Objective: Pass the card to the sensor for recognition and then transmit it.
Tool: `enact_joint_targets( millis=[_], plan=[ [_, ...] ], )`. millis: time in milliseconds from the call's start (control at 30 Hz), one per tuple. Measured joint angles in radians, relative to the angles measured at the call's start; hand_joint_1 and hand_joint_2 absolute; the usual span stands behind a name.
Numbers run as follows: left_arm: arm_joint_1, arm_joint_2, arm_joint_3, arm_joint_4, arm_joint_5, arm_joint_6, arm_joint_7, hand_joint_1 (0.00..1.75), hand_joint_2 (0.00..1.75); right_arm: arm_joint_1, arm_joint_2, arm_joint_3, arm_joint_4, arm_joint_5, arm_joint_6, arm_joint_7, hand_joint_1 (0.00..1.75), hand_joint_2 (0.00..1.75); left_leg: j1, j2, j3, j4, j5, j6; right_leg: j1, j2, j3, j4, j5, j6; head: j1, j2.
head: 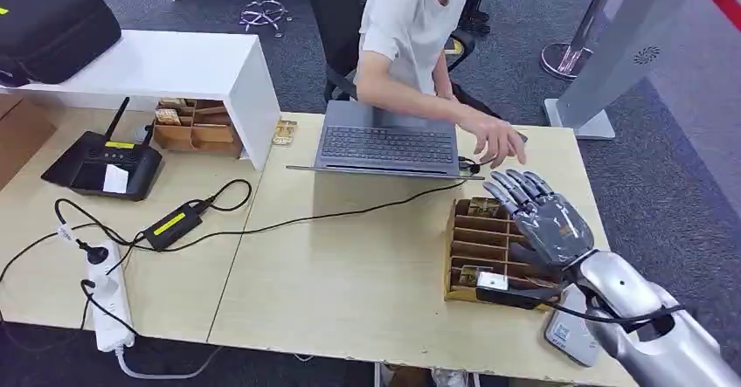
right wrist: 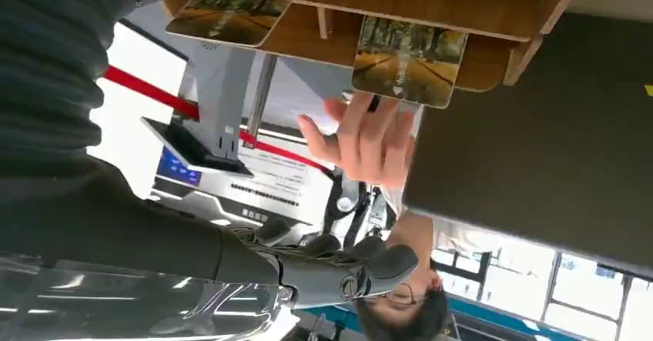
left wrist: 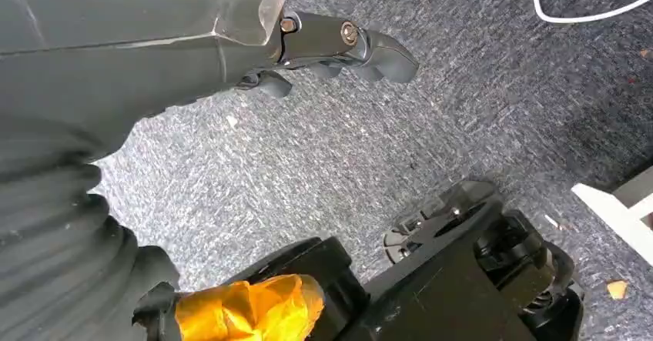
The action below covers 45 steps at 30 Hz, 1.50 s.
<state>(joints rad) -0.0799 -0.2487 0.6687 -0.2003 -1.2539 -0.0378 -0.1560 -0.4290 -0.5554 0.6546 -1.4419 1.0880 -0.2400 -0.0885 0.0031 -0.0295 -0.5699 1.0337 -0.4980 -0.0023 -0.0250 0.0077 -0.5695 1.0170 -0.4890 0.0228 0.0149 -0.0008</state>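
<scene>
The surface (head: 349, 273) looks like pale matt wood laminate. The card rack (head: 481, 230) is brown unpainted wood. The right robot hand (head: 542, 217) is glossy silver-grey metal. The laptop (head: 384, 142) is matt grey; the floor (left wrist: 431, 125) is rough grey carpet.

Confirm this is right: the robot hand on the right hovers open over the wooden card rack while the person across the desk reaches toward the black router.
Not quite. The right robot hand does hover open over the card rack, but the person's hand reaches beside the laptop, toward the robot hand. The router sits far off on the other side of the desk. The head view shows this.
</scene>
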Motion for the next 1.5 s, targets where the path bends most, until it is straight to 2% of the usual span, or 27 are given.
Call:
enact_joint_targets(
  millis=[267,533,833,1133,1500],
  plan=[
    [-0.001,0.0,-0.001,0.0,-0.005,-0.001,0.0,0.0,1.75,-0.022,0.039,0.026,0.058,0.001,-0.004,0.0,0.0,1.75,0.0,0.0,0.0,0.0,0.0,0.0,0.0,0.0,0.0,0.0,0.0,0.0,0.0,0.0],
    [-0.001,0.0,-0.001,0.0,-0.007,-0.002,0.0,0.0,1.75,-0.025,0.051,0.027,0.078,0.002,-0.006,0.0,0.0,1.75,0.0,0.0,0.0,0.0,0.0,0.0,0.0,0.0,0.0,0.0,0.0,0.0,0.0,0.0],
    [-0.004,0.0,-0.007,0.0,-0.011,-0.007,0.003,0.0,1.75,-0.066,0.085,0.044,0.14,0.013,-0.04,0.016,0.0,1.75,0.0,0.0,0.0,0.0,0.0,0.0,0.0,-0.001,0.0,0.0,0.0,0.0,0.0,0.0],
    [-0.004,0.0,-0.007,0.0,-0.012,-0.007,0.011,0.0,1.75,-0.072,0.084,0.038,0.167,0.009,-0.058,0.028,0.0,1.75,0.0,0.0,0.0,0.0,0.0,0.0,0.0,0.0,0.0,0.0,0.0,0.0,0.0,0.0],
    [-0.004,0.0,-0.007,0.0,-0.012,-0.003,0.012,0.0,1.75,-0.057,0.05,-0.007,0.183,0.009,-0.064,0.035,0.0,1.75,0.0,0.0,0.0,0.0,0.0,0.0,0.0,0.0,0.0,0.0,0.0,0.0,0.0,0.0]
  ],
)
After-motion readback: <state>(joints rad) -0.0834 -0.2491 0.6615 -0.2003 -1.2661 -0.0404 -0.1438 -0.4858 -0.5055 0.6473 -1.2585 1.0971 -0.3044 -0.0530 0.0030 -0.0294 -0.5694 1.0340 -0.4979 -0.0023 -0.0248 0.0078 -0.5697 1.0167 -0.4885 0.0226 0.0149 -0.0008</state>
